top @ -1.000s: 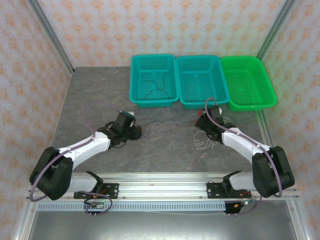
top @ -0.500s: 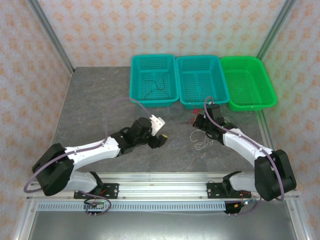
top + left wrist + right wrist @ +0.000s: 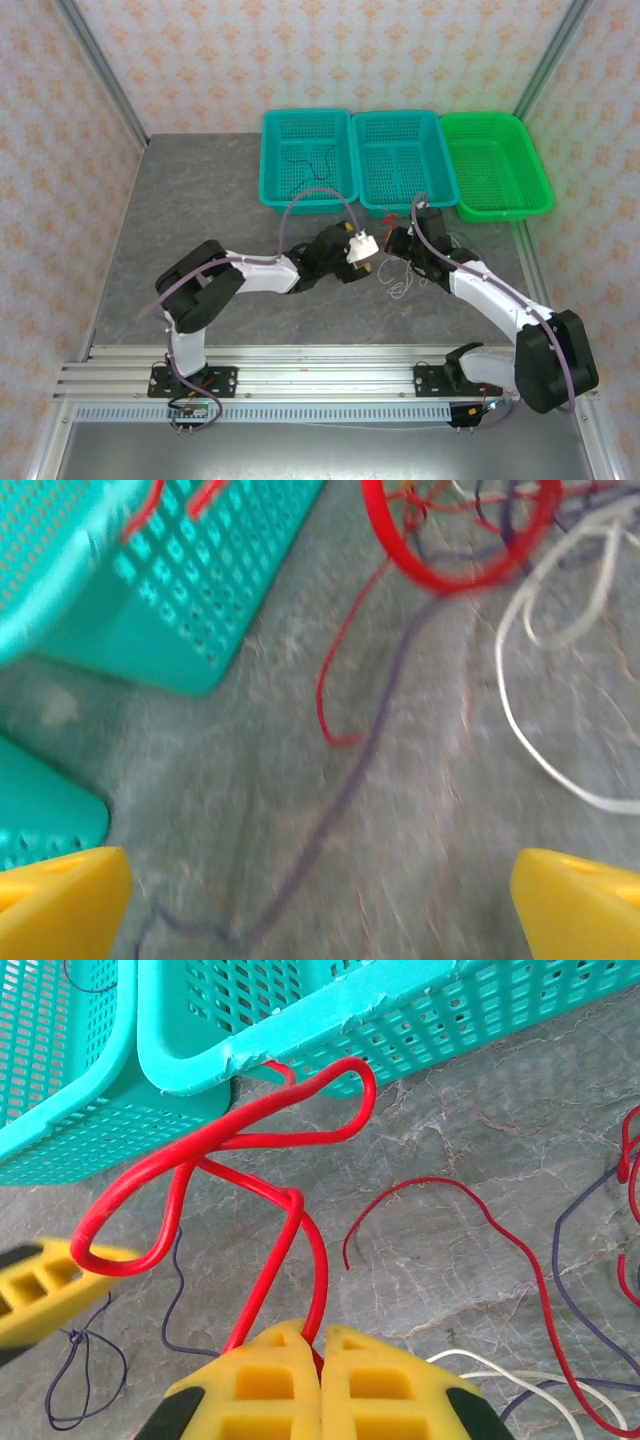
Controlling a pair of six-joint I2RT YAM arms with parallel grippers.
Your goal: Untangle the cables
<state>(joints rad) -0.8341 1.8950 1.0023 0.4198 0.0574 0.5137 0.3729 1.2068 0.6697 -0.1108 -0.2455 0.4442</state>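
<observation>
Right gripper (image 3: 320, 1345): fingers pressed together, pinching the red cable (image 3: 250, 1140), which loops just near the middle teal basket (image 3: 330, 1010). Left gripper (image 3: 320, 900): fingers spread wide above the purple cable (image 3: 370, 750) and white cable (image 3: 512, 695) on the table (image 3: 200, 780).

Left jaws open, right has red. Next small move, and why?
Probably lower the left gripper onto the purple cable lying between its open jaws and close. The right gripper is shut on the red cable, so gripping purple lets the two be drawn apart.

White-and-black arms (image 3: 260, 272) carry looping lavender cables (image 3: 318, 190) and blocky yellow fingers (image 3: 360, 1380).
</observation>
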